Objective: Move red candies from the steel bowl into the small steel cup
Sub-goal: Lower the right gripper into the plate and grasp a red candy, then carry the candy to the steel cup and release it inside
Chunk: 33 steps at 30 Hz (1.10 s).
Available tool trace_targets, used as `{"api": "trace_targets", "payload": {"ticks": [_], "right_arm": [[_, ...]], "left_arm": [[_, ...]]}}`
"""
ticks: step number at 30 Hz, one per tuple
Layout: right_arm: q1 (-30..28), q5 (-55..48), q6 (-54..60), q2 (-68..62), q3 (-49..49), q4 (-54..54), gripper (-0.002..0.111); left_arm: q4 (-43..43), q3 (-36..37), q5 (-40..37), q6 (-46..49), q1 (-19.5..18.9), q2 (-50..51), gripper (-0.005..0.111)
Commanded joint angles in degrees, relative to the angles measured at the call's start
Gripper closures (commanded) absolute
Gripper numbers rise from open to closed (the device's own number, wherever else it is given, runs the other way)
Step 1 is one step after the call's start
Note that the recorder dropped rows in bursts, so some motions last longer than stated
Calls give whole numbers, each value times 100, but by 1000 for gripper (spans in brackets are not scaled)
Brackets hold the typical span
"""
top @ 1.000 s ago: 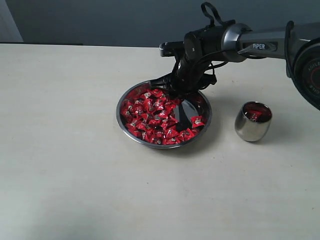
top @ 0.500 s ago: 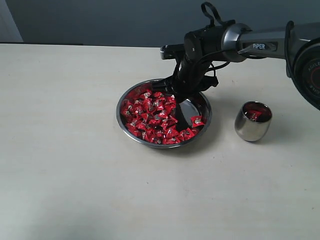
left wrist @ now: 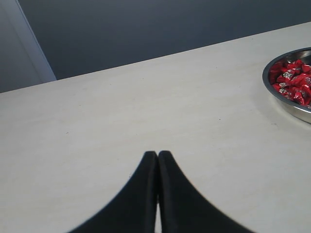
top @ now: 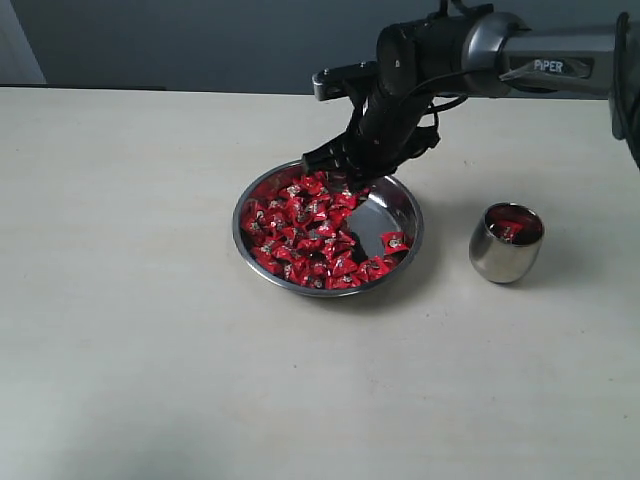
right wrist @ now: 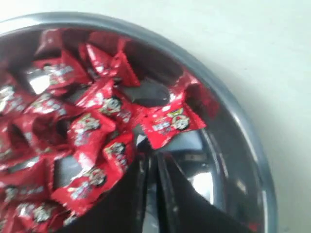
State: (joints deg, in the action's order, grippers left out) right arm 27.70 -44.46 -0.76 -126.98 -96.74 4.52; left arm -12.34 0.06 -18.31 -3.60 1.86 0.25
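The steel bowl (top: 326,291) sits mid-table, its left half piled with red candies (top: 300,225). Above its far rim hangs my right gripper (top: 338,170), shut. In the right wrist view its fingertips (right wrist: 151,154) hold nothing; the red candy (right wrist: 171,123) near them lies in the bowl. To the bowl's right stands the small steel cup (top: 505,254) with a red candy (top: 510,229) inside. My left gripper (left wrist: 158,155) is shut and empty over bare table; it does not show in the exterior view.
The dark right arm (top: 520,50) reaches in from the upper right, over the table's far side. In the left wrist view the bowl's edge (left wrist: 289,108) lies well off from the left gripper. A dark wall runs behind the table.
My right gripper has risen out of the candy heap and shifted toward the bowl's far rim, with no candy pinched at its tips. The bowl's bare bottom now shows uncovered.
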Motion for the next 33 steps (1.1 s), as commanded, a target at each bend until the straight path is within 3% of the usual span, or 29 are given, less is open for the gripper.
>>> {"api": "trace_targets", "payload": {"ticks": [1,3,8,17,26,33], "right_arm": [[-37,-367,929,19,-20,877,70],[-37,-329,929,-41,-20,899,61],[-37,-193,700,-199,-20,874,70],[-37,-205,616,-362,-20,861,70],[-37,-156,629,-352,-20,848,108],[-37,-29,667,-243,-20,848,109]], "left_arm": [[-18,-6,39,-31,2,-25,106],[-18,-6,39,-31,2,-25,106],[-18,-6,39,-31,2,-25,106],[-18,-6,39,-31,2,-25,106],[-18,-6,39,-31,2,-25,106],[-18,-6,39,-31,2,-25,106]]}}
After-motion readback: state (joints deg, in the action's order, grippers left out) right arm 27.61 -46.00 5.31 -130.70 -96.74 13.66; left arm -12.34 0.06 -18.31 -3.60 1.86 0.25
